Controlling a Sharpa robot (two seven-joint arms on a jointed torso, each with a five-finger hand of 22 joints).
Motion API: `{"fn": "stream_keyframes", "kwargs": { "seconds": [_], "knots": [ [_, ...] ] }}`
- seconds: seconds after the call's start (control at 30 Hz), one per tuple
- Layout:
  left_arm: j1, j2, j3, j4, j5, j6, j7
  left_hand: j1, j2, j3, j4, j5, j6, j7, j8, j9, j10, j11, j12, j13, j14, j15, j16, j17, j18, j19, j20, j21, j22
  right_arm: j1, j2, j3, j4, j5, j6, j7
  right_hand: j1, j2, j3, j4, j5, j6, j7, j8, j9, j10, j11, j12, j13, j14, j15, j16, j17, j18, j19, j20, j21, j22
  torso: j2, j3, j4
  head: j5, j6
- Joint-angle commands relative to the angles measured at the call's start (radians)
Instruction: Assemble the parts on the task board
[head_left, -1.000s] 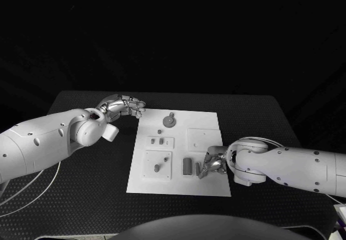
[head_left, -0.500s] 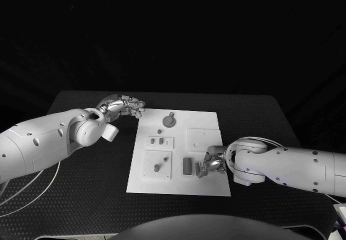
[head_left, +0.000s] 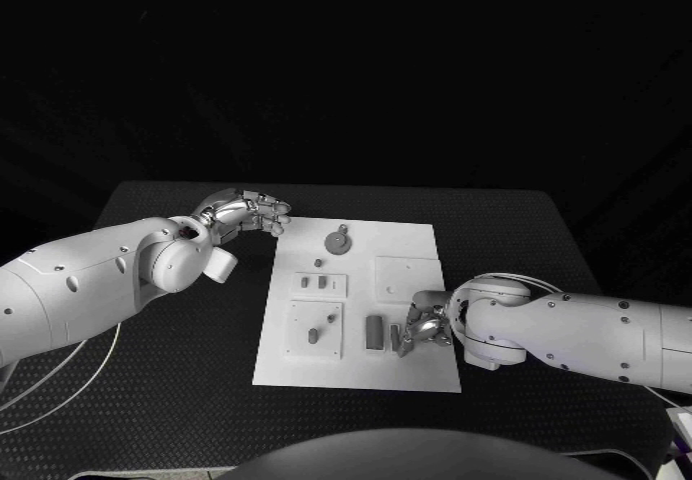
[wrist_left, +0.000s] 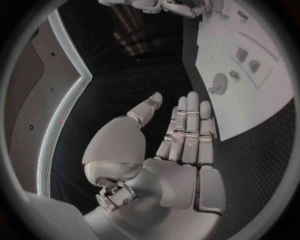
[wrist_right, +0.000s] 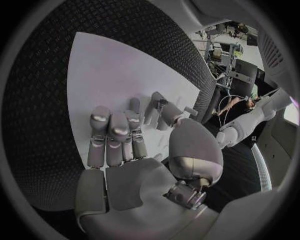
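Right hand (head_left: 426, 328) hovers over the task board (head_left: 411, 240) near its right edge, close to the near end, fingers above two small grey bar-shaped parts (head_left: 375, 332). Nothing is actually pinched yet. Left hand (head_left: 248, 212) hovers off the board's far-left corner over the bench (head_left: 173, 340), flat, released, holding nothing. For this step: get thumb and fingertip on opposite long sides of one bar, lift clean, don't nudge its neighbour.
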Motion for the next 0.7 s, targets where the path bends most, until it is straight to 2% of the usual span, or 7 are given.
{"fn": "stream_keyframes", "kwargs": {
  "seconds": [0.03, 0.7],
  "knots": [
    [0.001, 0.001, 0.001, 0.003, -0.003, 0.017, 0.003, -0.007, 0.000, 0.004, 0.000, 0.000, -0.007, 0.000, 0.005, -0.002, 0.004, 0.001, -0.005, 0.001, 0.006, -0.003, -0.005, 0.002, 0.012, 0.005, 0.000, -0.004, 0.001, -0.008, 0.004, -0.004, -0.013, -0.022, -0.003, -0.017, 0.011, 0.001, 0.005, -0.001, -0.005, -0.006, 0.003, -0.005, -0.006, 0.003, 0.006, 0.004, 0.001, -0.001, -0.003, -0.006, -0.001, 0.014, 0.009, -0.001, 0.007, -0.002, 0.000, 0.0001, 0.0003, 0.001, 0.000],
    [0.001, 0.001, 0.001, 0.003, -0.010, 0.026, -0.006, -0.006, -0.001, 0.004, -0.001, 0.000, -0.008, 0.000, 0.005, -0.002, 0.004, 0.001, -0.005, 0.001, 0.005, -0.002, -0.007, 0.003, 0.011, 0.004, 0.000, -0.005, 0.002, -0.023, 0.028, -0.004, -0.043, -0.032, 0.007, -0.032, 0.010, -0.003, 0.004, -0.001, -0.005, -0.004, 0.003, -0.003, -0.006, 0.010, 0.006, 0.012, 0.006, -0.001, -0.003, -0.006, -0.001, 0.014, 0.009, 0.000, 0.008, -0.001, 0.000, -0.0002, 0.0005, -0.001, -0.003]
  ]
}}
